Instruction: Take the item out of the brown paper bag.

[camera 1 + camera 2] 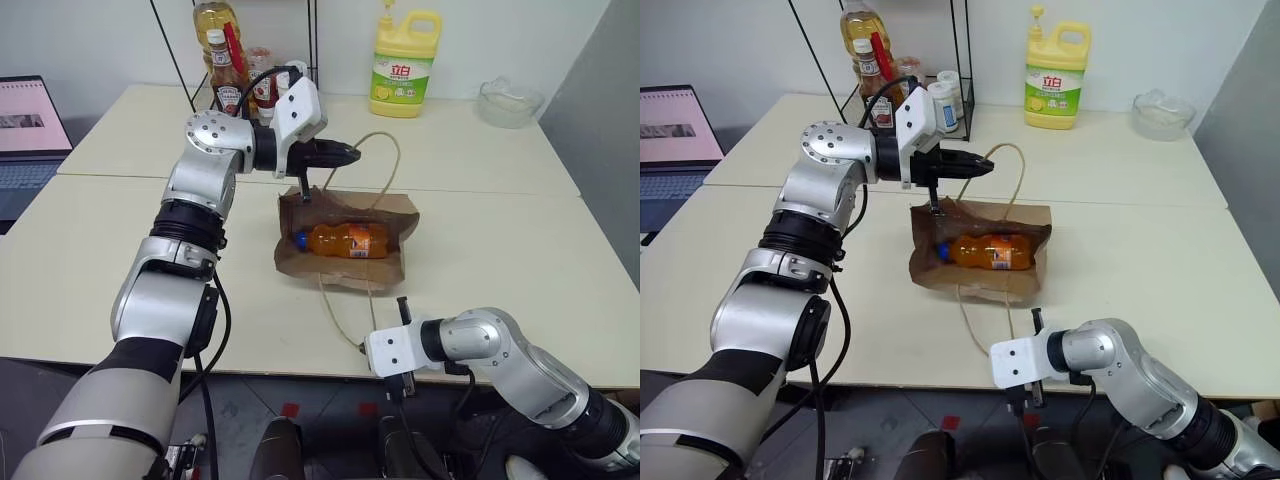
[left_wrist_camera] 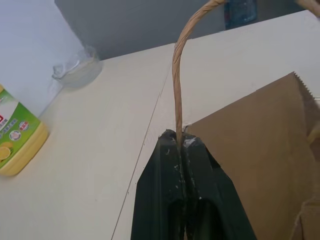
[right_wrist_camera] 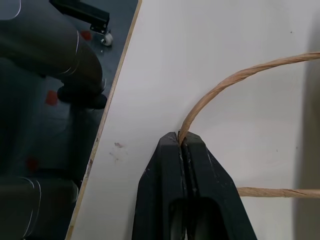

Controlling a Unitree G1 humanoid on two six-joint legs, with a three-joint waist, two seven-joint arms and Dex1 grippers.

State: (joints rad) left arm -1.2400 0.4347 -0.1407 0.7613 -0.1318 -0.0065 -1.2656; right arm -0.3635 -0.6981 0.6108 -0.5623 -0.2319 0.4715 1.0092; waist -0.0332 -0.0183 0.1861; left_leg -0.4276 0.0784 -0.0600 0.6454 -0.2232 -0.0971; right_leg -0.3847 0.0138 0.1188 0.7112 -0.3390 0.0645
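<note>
The brown paper bag [image 1: 392,263] stands upright mid-table with its mouth pulled open. Inside it the item [image 1: 340,240], a small bottle of orange drink, lies flat with its blue cap toward the left. My left gripper [image 1: 350,154] hovers above the bag's far left corner, shut on the upper cord handle [image 2: 176,75], which arches up from the bag. At the table's front edge my right gripper [image 3: 182,137] is shut on the lower cord handle [image 1: 335,315], which trails from the bag toward me.
A yellow detergent jug [image 1: 403,62] and a glass bowl [image 1: 510,100] stand at the back right. A ketchup bottle [image 1: 228,85], other bottles and a wire rack are behind my left arm. A laptop [image 1: 30,140] sits far left.
</note>
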